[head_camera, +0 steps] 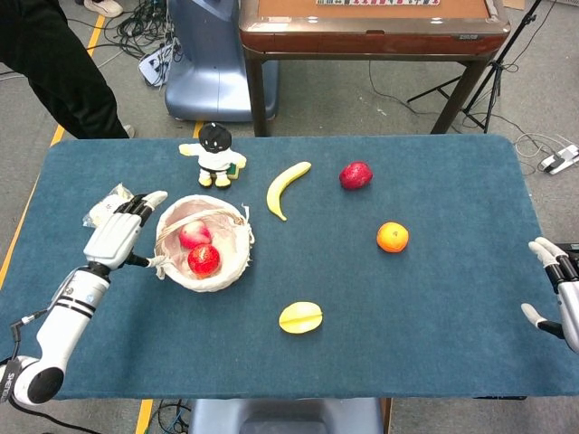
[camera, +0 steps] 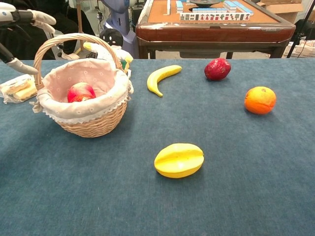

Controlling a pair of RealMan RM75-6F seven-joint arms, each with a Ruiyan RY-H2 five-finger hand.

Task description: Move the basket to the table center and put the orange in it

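Observation:
A wicker basket (head_camera: 237,264) (camera: 93,125) with a pink lining and a hoop handle stands on the left part of the blue table and holds two red fruits (head_camera: 203,259). The orange (head_camera: 393,237) (camera: 260,100) lies on the cloth to the right of the middle. My left hand (head_camera: 118,233) (camera: 17,17) hovers open just left of the basket, fingers spread toward the rim, holding nothing. Open too, my right hand (head_camera: 561,294) hangs at the table's right edge, far from the orange.
A banana (head_camera: 286,188), a dark red fruit (head_camera: 355,174) and a doll (head_camera: 215,154) lie along the far side. A yellow star fruit (head_camera: 300,317) sits near the front. A wrapped snack packet (head_camera: 101,208) lies left of the basket. A wooden table (head_camera: 371,27) stands beyond.

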